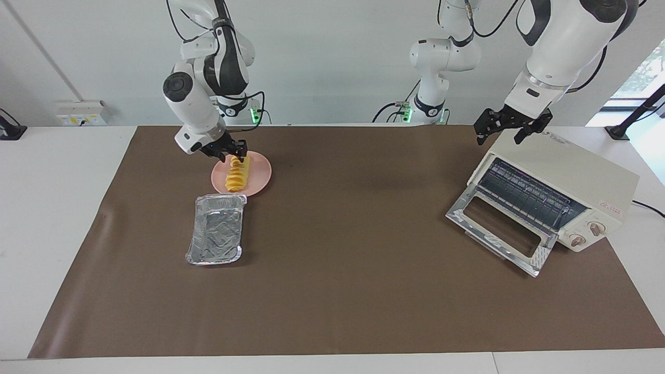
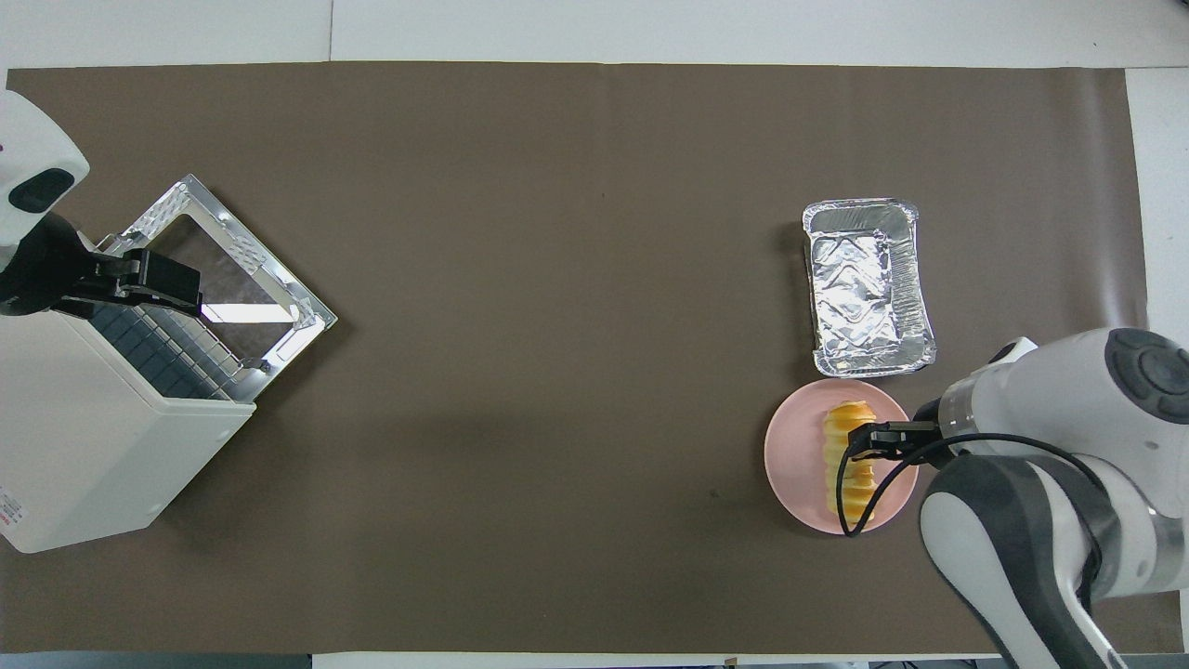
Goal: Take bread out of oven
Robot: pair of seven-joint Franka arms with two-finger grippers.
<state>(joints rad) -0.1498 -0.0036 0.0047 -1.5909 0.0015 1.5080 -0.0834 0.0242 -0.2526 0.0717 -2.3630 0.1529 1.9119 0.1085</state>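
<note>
Lowest of the things in the facing frame, toward the right arm's end of the worktop (image 1: 337,291), lies the crinkled foil tray (image 1: 216,229), with nothing in it. Just above it in the frame sits the round pink plate (image 1: 262,174), close to the tray's rim, and the bread (image 1: 237,175) lies flat along the plate. The task's loaf is therefore out of the oven and resting on its own.

The right end effector (image 1: 228,151) hangs over the loaf's upper end with its fingers spread apart. It has released the bread and grips nothing.

As I read it, the step in hand is the let-go and retreat. That goes best as a straight lift with the fingers kept wide, so that neither tip catches a ridge and rolls the loaf off the plate. Only once it is clear of the bread should it swing aside.

At mid-height in the frame, toward the left arm's end, stands the cream toaster oven (image 1: 571,171). Its glass door (image 1: 499,228) is dropped open, and no loaf shows on its wire rack (image 1: 524,195).

Higher in the frame, the left end effector (image 1: 511,127) waits over the oven's top edge, its fingers parted and holding nothing.
</note>
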